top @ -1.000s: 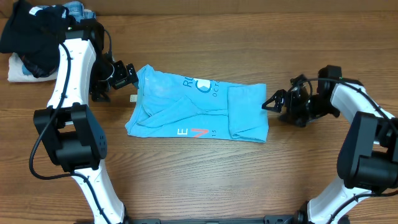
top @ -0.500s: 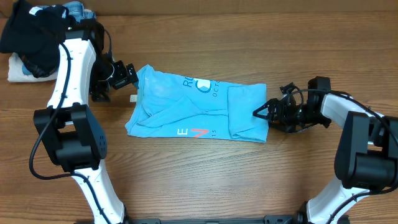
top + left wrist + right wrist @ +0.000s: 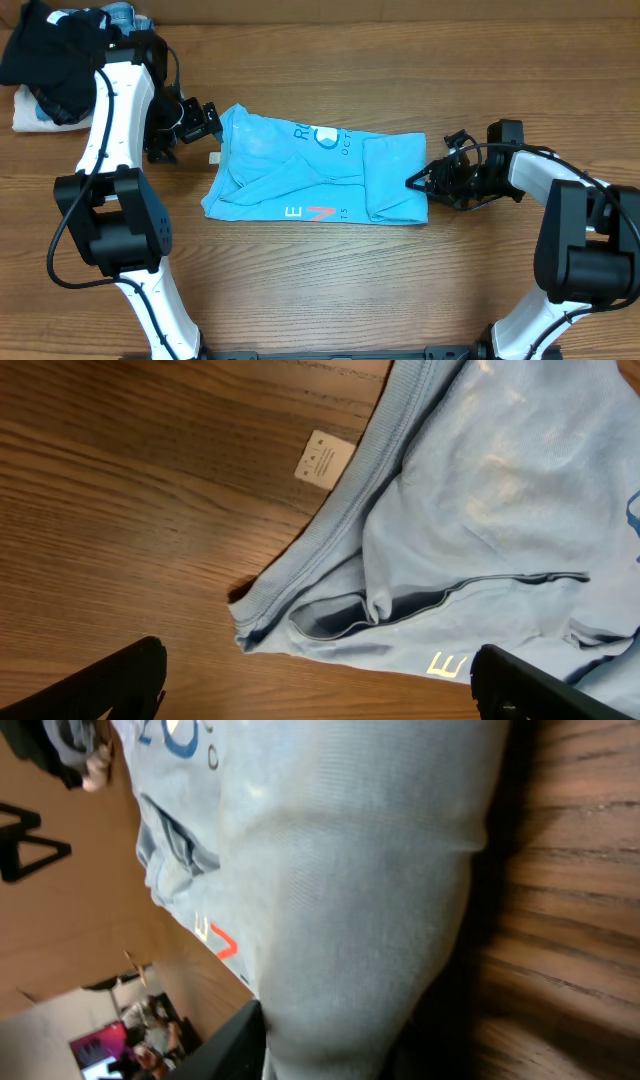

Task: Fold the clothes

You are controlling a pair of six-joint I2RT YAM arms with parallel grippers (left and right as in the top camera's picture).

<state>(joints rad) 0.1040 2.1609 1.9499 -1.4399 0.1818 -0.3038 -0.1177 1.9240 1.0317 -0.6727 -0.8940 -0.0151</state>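
Note:
The clothes [image 3: 300, 175], a light sky-blue T-shirt, lie partly folded at the table's middle, with white print near the top and a red-and-white "E V" near the front edge. My right gripper [image 3: 418, 182] is at the shirt's right edge, jaws closing on a bunched fold of it. In the right wrist view the cloth [image 3: 340, 870] bulges against one dark finger [image 3: 235, 1045]; the other finger is hidden. My left gripper [image 3: 207, 122] hovers open just off the shirt's left edge, above the hem [image 3: 330, 550], holding nothing.
A small white tag [image 3: 325, 458] lies on the wood beside the shirt's left hem. A pile with a black garment [image 3: 55, 50] and blue denim [image 3: 122, 14] sits at the back left corner, behind the left arm.
My right gripper moved left onto the shirt's right edge and began closing its jaws on the cloth, nudging that edge slightly inward. The left arm stayed still.

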